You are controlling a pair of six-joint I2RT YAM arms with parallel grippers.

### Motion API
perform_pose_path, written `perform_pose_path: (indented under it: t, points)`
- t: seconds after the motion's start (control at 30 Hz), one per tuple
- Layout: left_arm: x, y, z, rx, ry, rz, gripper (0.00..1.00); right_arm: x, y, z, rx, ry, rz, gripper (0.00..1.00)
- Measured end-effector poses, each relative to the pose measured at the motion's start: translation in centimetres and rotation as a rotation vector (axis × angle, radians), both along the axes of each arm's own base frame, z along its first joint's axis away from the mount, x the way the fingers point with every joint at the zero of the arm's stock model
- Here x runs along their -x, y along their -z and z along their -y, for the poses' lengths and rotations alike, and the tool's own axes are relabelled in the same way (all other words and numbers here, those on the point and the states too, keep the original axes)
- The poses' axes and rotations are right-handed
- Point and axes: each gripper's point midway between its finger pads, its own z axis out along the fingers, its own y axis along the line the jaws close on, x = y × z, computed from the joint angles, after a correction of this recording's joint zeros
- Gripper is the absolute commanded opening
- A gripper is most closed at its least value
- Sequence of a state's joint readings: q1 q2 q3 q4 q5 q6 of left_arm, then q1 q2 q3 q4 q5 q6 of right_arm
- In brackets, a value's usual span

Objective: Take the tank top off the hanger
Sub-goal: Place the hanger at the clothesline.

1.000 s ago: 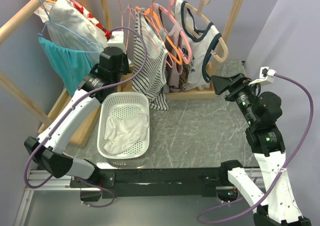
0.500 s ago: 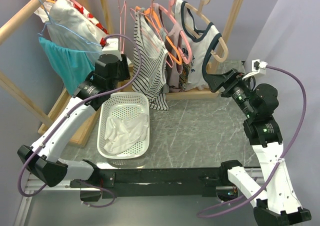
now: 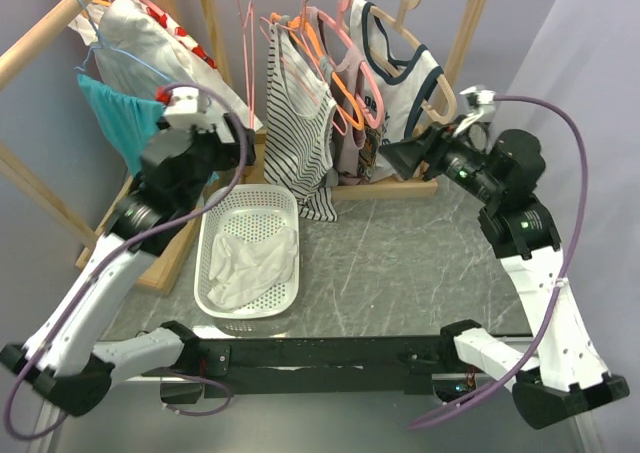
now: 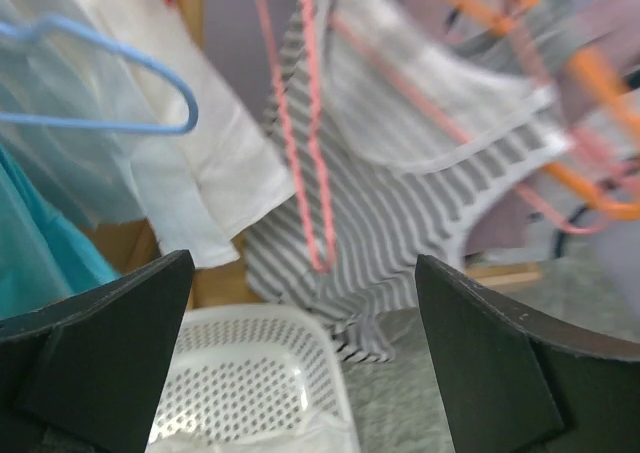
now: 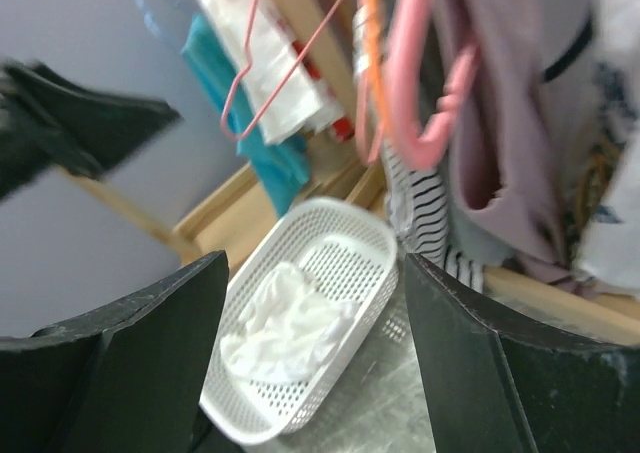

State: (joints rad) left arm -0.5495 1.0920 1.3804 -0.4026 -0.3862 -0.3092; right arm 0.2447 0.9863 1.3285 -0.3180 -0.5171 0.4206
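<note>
A striped tank top (image 3: 300, 138) hangs on a pink hanger (image 3: 322, 58) from the wooden rail; the left wrist view shows it blurred (image 4: 410, 203). Beside it hangs a bare pink wire hanger (image 3: 247, 68), also seen straight ahead of the left wrist camera (image 4: 312, 173). A white tank top with navy trim (image 3: 405, 83) hangs further right. My left gripper (image 3: 228, 138) is open and empty, left of the pink hanger. My right gripper (image 3: 392, 158) is open and empty, just in front of the right-hand garments.
A white basket (image 3: 212, 235) holding a white garment (image 3: 250, 263) sits on the table below the rail, also in the right wrist view (image 5: 370, 235). A second rack at left carries a teal garment (image 3: 115, 118) and a white one on a blue hanger (image 4: 120, 73).
My left gripper has opened and drawn back to the left, away from the pink hanger. My right arm has swung left toward the hanging garments, its jaws a little narrower.
</note>
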Motion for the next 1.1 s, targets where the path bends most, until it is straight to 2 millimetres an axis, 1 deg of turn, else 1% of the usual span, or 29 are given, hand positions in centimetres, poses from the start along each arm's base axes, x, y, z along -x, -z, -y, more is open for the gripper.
perform_pose_path:
  t: [0.1,0.17,0.2,0.23,0.3,0.33,0.4,0.43,0.47,0.53,0.6,0.7,0.73,0.83,0.93,1.0,1.1]
  points:
    - [2.7,-4.0,0.3,0.057,0.103,0.128,1.0,0.6,0.5,-2.8,0.047,-0.079,-0.012,0.76]
    - [4.1,-6.2,0.9,0.076,0.181,0.198,0.99,0.9,1.0,-4.5,0.073,-0.121,-0.026,0.73]
    - [4.8,-7.3,1.5,0.081,0.226,0.229,0.99,0.8,1.3,-5.0,0.083,-0.131,-0.03,0.73]
    - [5.2,-8.2,2.1,0.082,0.27,0.254,1.0,0.6,1.7,-5.3,0.093,-0.131,-0.036,0.72]
    - [5.0,-9.0,4.0,0.082,0.358,0.273,1.0,-0.1,2.4,-5.7,0.11,-0.117,-0.054,0.72]
    - [4.6,-8.7,4.8,0.079,0.385,0.266,1.0,-0.4,2.8,-5.8,0.12,-0.114,-0.061,0.71]
    - [3.5,-7.1,6.7,0.062,0.438,0.222,0.99,-1.2,3.2,-6.0,0.138,-0.103,-0.075,0.69]
    - [2.7,-6.0,7.7,0.052,0.46,0.191,0.99,-1.6,3.3,-6.3,0.146,-0.102,-0.079,0.67]
    - [1.7,-4.4,8.7,0.039,0.478,0.149,1.0,-2.1,3.3,-6.5,0.154,-0.099,-0.08,0.66]
    - [0.2,-1.5,10.1,0.015,0.498,0.068,0.99,-3.1,3.0,-7.0,0.171,-0.094,-0.077,0.66]
    - [-1.0,1.4,11.2,-0.008,0.515,-0.012,1.0,-4.2,2.8,-7.5,0.187,-0.086,-0.07,0.66]
    - [-1.3,3.8,11.8,-0.026,0.534,-0.075,0.99,-5.4,2.5,-8.0,0.202,-0.08,-0.059,0.66]
    - [-1.2,4.2,11.9,-0.028,0.543,-0.085,1.0,-5.7,2.4,-8.2,0.207,-0.079,-0.056,0.66]
    - [-0.9,4.2,12.2,-0.027,0.564,-0.085,0.99,-6.6,2.5,-8.4,0.217,-0.07,-0.051,0.66]
    - [-0.8,4.3,12.4,-0.029,0.579,-0.086,0.99,-7.3,3.2,-8.4,0.234,-0.054,-0.062,0.63]
    - [-0.7,4.3,12.4,-0.034,0.588,-0.086,0.99,-7.8,3.5,-8.5,0.241,-0.048,-0.067,0.57]
    - [-0.8,4.7,12.6,-0.046,0.596,-0.091,0.99,-8.6,3.6,-8.6,0.253,-0.035,-0.063,0.53]
